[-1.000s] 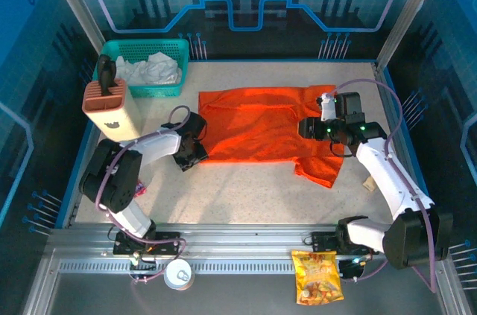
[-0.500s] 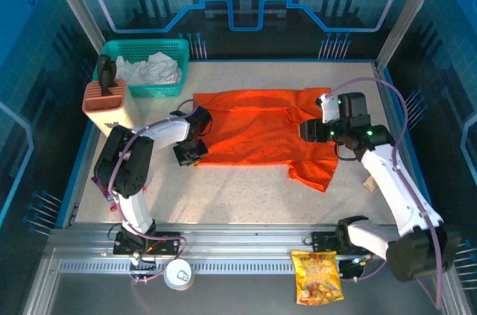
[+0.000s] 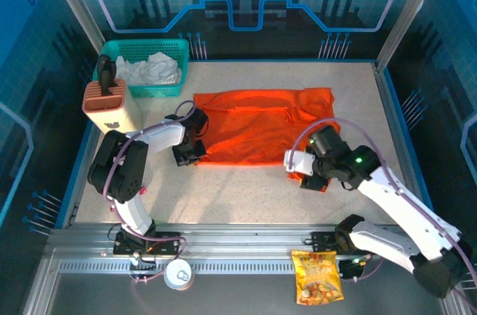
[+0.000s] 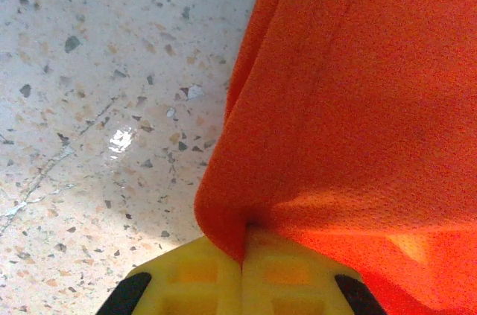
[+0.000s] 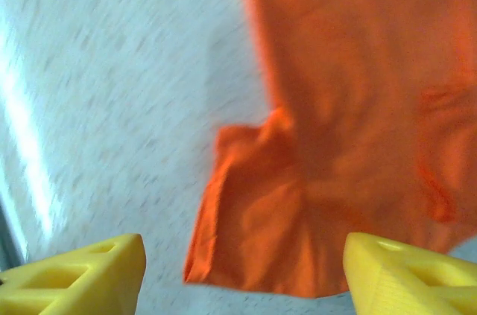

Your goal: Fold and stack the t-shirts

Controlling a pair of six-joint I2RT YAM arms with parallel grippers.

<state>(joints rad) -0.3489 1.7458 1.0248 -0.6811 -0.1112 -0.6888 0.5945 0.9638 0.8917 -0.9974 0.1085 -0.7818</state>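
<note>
The bright orange t-shirt point(image 3: 253, 125) lies spread on the speckled table, its near right sleeve point(image 5: 261, 211) sticking out toward the front. My left gripper point(image 3: 195, 147) sits at the shirt's near left corner, shut on a pinch of the orange cloth point(image 4: 246, 203). My right gripper point(image 3: 298, 170) hovers open above the near right sleeve, its yellow fingers point(image 5: 89, 270) wide apart with nothing between them.
A teal mesh basket point(image 3: 123, 53) with white cloth point(image 3: 153, 69) stands at the back left. A pink-brown holder point(image 3: 110, 106) with a dark tool stands beside it. An orange-yellow snack bag point(image 3: 317, 276) and a small round lid point(image 3: 179, 274) lie on the front rail.
My right gripper has swung from the shirt's right side down to the near right sleeve. The shirt's far right edge now lies flatter. The left gripper has barely moved.
</note>
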